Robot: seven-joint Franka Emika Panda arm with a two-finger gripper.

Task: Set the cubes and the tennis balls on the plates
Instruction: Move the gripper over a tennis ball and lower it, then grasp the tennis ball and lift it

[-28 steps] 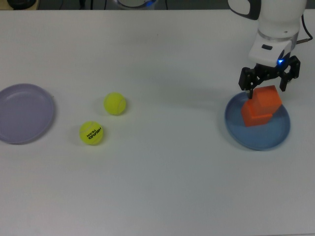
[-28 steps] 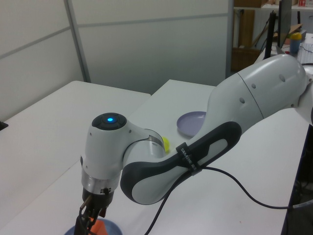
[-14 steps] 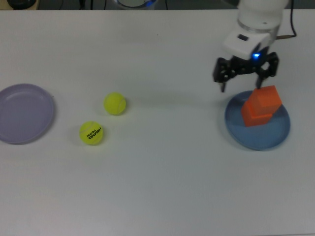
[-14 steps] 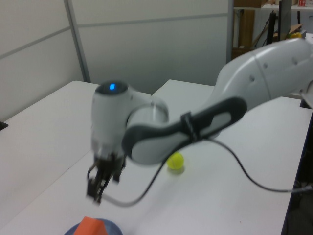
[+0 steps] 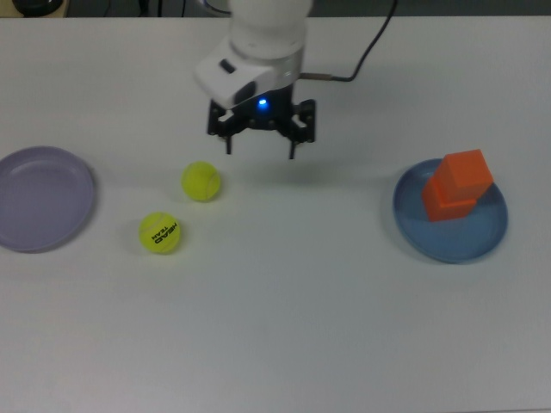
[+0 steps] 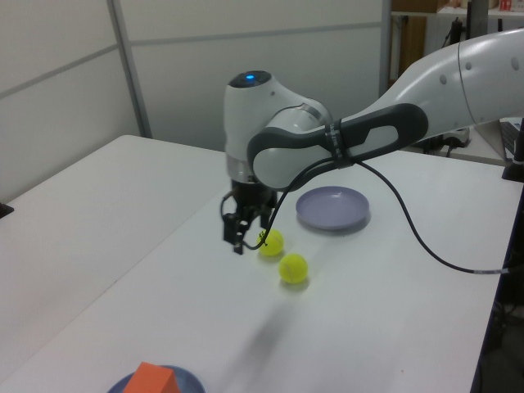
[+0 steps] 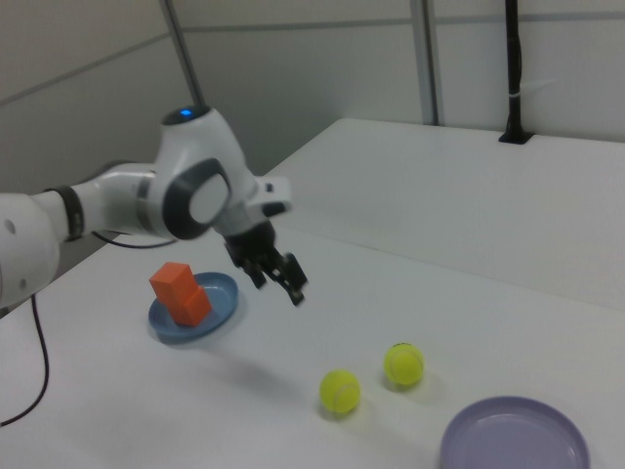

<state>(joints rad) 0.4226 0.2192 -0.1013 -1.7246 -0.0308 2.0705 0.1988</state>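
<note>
Gripper (image 5: 260,148) hung empty with fingers spread, above the table (image 5: 310,310) near the plain ball (image 5: 201,181). Cubes (image 5: 458,185) sat stacked on the blue plate (image 5: 448,243).

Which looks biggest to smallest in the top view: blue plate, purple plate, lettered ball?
1. Blue plate and purple plate: about alike, not ranked.
2. Lettered ball: clearly smallest.
</note>
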